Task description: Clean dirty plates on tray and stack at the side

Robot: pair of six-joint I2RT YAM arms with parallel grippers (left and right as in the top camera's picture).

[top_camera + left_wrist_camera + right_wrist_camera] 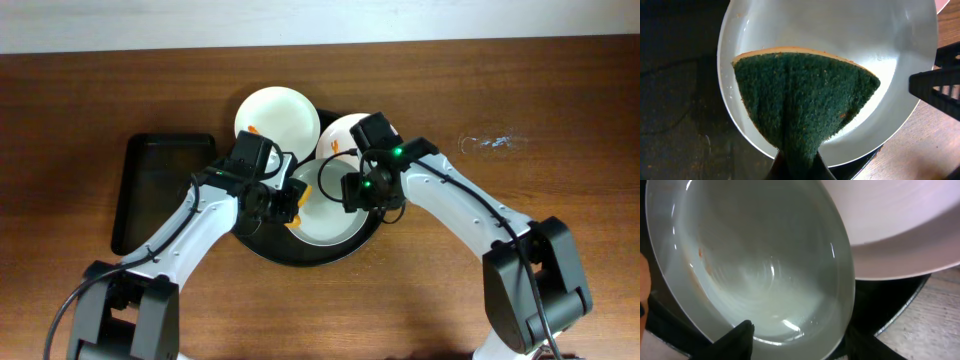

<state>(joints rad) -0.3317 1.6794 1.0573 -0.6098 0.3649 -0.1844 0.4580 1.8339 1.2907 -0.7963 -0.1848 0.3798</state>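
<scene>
Dirty plates point(277, 112) are lying on the black tray point(262, 248), the left tool point(283, 205) gripping a green sponge point(800, 100) over the front plate point(325, 225) to scrub while the right tool point(800, 342), jaws parted, is straddling its rim, likely to steady it.

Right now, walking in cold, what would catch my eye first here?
A green scouring sponge, pinched in the left gripper, fans out over the front white plate on the round black tray. The right gripper straddles that plate's rim, jaws apart. Behind, at the tray's back left, another white plate shows an orange smear.
</scene>
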